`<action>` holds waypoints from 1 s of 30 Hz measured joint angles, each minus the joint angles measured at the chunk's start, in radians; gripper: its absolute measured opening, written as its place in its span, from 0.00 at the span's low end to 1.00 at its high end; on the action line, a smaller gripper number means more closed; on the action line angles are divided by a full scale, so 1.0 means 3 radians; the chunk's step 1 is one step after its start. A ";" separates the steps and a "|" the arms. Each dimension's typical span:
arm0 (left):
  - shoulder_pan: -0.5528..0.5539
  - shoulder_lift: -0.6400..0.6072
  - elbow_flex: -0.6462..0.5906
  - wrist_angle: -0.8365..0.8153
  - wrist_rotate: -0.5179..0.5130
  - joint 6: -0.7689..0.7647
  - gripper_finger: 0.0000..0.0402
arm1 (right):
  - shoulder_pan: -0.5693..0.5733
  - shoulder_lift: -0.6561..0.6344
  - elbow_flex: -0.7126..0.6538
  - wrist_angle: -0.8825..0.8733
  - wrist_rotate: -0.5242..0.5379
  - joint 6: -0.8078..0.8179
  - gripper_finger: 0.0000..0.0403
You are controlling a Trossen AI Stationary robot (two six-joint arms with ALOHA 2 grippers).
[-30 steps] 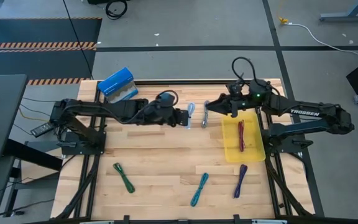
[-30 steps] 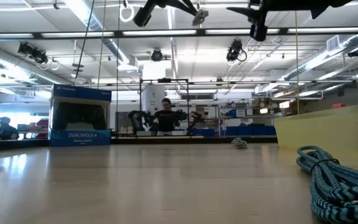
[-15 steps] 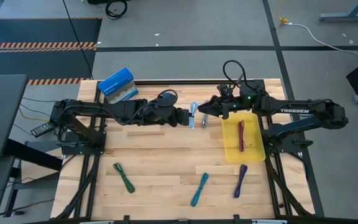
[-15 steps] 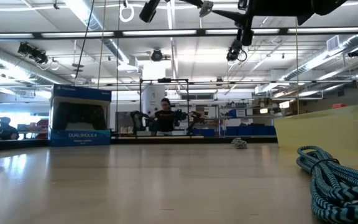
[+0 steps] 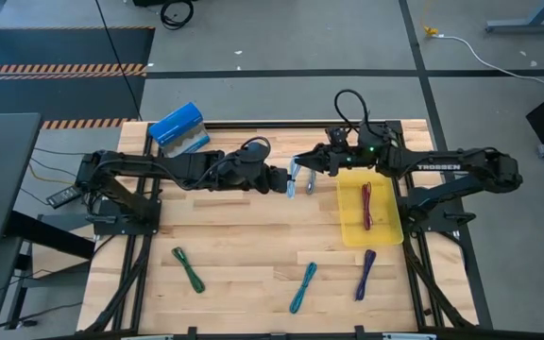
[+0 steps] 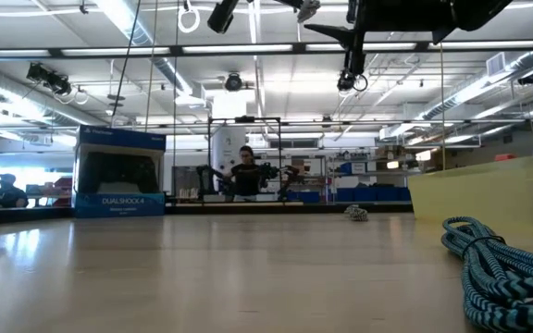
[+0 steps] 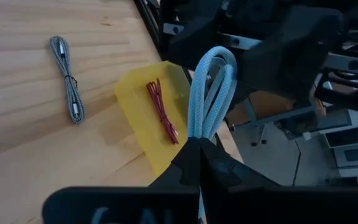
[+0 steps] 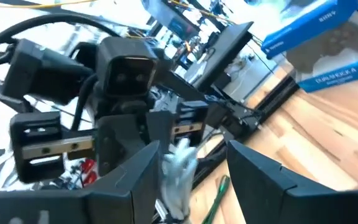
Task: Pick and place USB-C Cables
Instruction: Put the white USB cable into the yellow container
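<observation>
Landmark: the yellow tray (image 5: pixel 350 229) on the wooden table (image 5: pixel 244 246).

Far to the tray's left lies a green cable (image 5: pixel 188 269). Nearer, the left gripper (image 5: pixel 285 179) hangs above the table, pinched tight on a pale blue cable (image 5: pixel 292 172), its loop standing up beyond the fingers. Just beside it, the right gripper (image 5: pixel 303 164) faces it with jaws spread wide around the loop, not yet closed. A grey cable (image 5: pixel 311 178) lies below them, close to the tray's left edge. A teal cable (image 5: pixel 302 287) and purple cable (image 5: pixel 365 274) lie near the tray's front.

The tray holds one maroon cable (image 5: pixel 366 206).

These bundles look light, soft and floppy; gripping mid-bundle, across all strands, seems safest.
</observation>
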 joint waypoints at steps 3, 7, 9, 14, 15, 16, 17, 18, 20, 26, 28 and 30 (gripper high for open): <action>0.0001 0.0000 0.0000 -0.0004 0.0001 -0.0004 0.02 | 0.0009 0.0027 -0.0001 0.0089 -0.0172 -0.0058 0.38; 0.0003 0.0000 0.0000 -0.0005 0.0011 -0.0011 0.09 | 0.0025 0.0010 -0.0001 0.0133 -0.0277 -0.0073 0.12; 0.0009 0.0000 0.0000 -0.0032 0.0083 0.0006 0.13 | 0.0025 -0.0009 -0.0003 0.0126 -0.0289 -0.0098 0.05; 0.0028 -0.0084 0.0000 -0.0359 0.0215 0.0081 0.24 | -0.0045 -0.0090 -0.0003 -0.0199 -0.0504 -0.0002 0.05; 0.0028 -0.0123 -0.0001 -0.0488 0.0217 0.0106 0.26 | -0.0067 -0.0122 -0.0003 -0.0380 -0.0579 0.0021 0.05; 0.0028 -0.0164 -0.0001 -0.0563 0.0215 0.0133 0.28 | -0.0083 -0.0158 0.0000 -0.0609 -0.0624 0.0035 0.05; 0.0027 -0.0206 -0.0001 -0.0613 0.0217 0.0155 0.29 | -0.0104 -0.0202 0.0001 -0.0885 -0.0655 0.0036 0.05; 0.0022 -0.0246 -0.0001 -0.0707 0.0216 0.0168 0.30 | -0.0124 -0.0247 -0.0001 -0.1161 -0.0686 -0.0002 0.05; -0.0009 -0.0314 -0.0001 -0.0855 0.0216 0.0177 0.32 | -0.0153 -0.0343 -0.0001 -0.1692 -0.0679 -0.0105 0.05; -0.0156 -0.0425 0.0004 -0.1017 0.0199 0.0177 0.33 | -0.0327 -0.0644 -0.0003 -0.3067 -0.0589 -0.0111 0.05; -0.0216 -0.0425 -0.0004 -0.1075 0.0192 0.0176 0.33 | -0.0362 -0.0765 0.0001 -0.3443 -0.0591 -0.0076 0.05; -0.0260 -0.0425 -0.0003 -0.1057 0.0159 0.0164 0.33 | -0.0400 -0.0887 0.0001 -0.3896 -0.0540 -0.0075 0.05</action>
